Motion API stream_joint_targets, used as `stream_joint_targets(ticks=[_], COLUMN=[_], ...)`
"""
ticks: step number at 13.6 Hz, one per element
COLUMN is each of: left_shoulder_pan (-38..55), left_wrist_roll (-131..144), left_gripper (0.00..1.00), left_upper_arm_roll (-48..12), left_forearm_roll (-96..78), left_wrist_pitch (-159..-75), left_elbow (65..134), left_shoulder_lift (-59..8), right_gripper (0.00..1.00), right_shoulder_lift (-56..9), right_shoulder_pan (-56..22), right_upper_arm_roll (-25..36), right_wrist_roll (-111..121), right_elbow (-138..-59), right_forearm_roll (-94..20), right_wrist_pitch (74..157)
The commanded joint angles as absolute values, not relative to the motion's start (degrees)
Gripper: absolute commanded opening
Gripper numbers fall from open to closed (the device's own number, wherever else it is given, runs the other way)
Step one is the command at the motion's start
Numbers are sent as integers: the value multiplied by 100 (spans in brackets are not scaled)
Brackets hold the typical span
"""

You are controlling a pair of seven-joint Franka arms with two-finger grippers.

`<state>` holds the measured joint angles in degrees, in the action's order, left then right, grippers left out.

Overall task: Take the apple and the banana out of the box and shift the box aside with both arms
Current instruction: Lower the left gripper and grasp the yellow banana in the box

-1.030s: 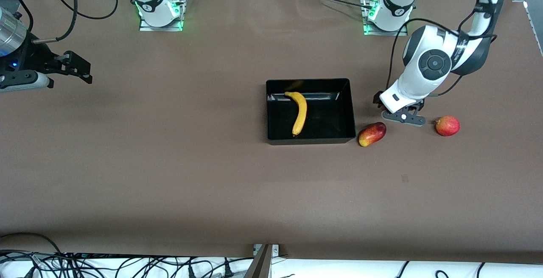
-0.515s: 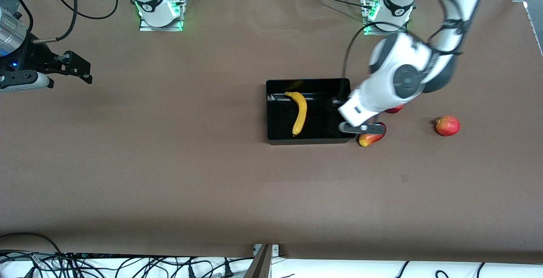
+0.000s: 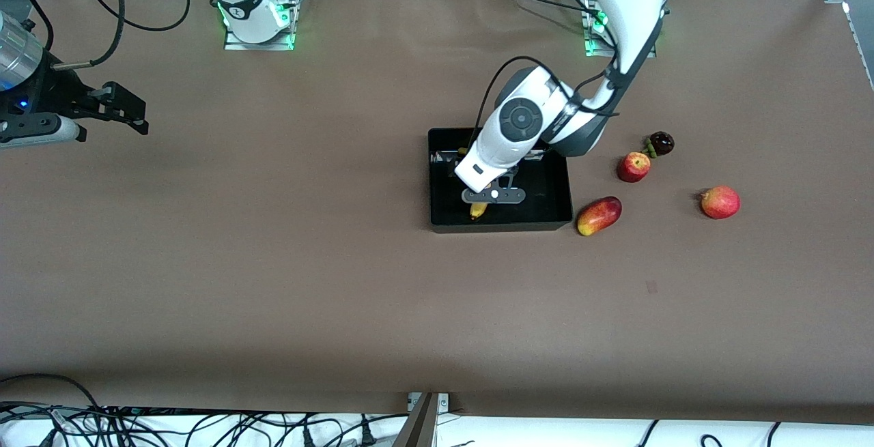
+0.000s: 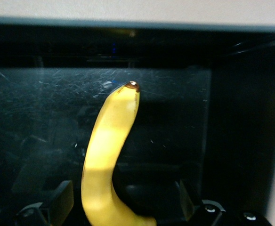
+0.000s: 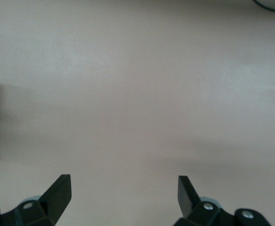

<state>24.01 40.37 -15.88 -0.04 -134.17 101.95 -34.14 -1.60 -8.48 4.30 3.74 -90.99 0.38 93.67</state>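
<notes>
the left gripper (image 3: 493, 196) hangs inside the glossy black rectangular plastic box (image 3: 556, 211), directly over the long curved yellow banana (image 4: 105, 165), with its fingers (image 4: 57, 200) spread apart on the two sides of the fruit, so the banana's long axis passes between them and closing should catch it across its width. the banana is the only thing in the box; the small round red apple (image 3: 633, 166) already lies on the brown table (image 3: 273, 263) beside the box, toward the left arm's end. the right gripper (image 3: 113, 109) waits open over bare table, well apart from the box, so the left arm is much nearer

White, rounded left arm (image 3: 618, 17) with a dark grey circular joint cap (image 3: 517, 118), looped black cable (image 3: 505, 75), and grey screw-studded bar (image 3: 494, 195) above its black fingers (image 4: 57, 200).
</notes>
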Motion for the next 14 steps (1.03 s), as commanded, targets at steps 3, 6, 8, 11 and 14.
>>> stream_joint_targets(ticks=[3,6,8,11,14], left_shoulder_pan=[2627,2733,2716,2681,2576], left_wrist_roll=[4718,5176,5194,5221,5142], left_gripper=[100,57,0,0,0], left_upper_arm_roll=[-1521,-1521,-1529,-1538,-1521], left_forearm_roll=[1097,1336,1336,1336,1336], left_wrist_pitch=[-13649,-13834,-13825,-13747,-13142], left_elbow=[10177,10213,10213,10204,10047], left_shoulder_lift=[-3849,-3990,-3973,-3824,-3324], right_gripper=[100,100,100,100,100], right_shoulder_lift=[-185,-185,-185,-185,-185], right_shoulder_pan=[-782,-782,-782,-782,-782], right_upper_arm_roll=[378,378,378,378,378], right_wrist_roll=[475,475,475,475,475], right_elbow=[-8991,-9009,-9009,-9009,-9009], right_forearm_roll=[105,105,105,105,106], right_wrist_pitch=[9281,9281,9281,9281,9281])
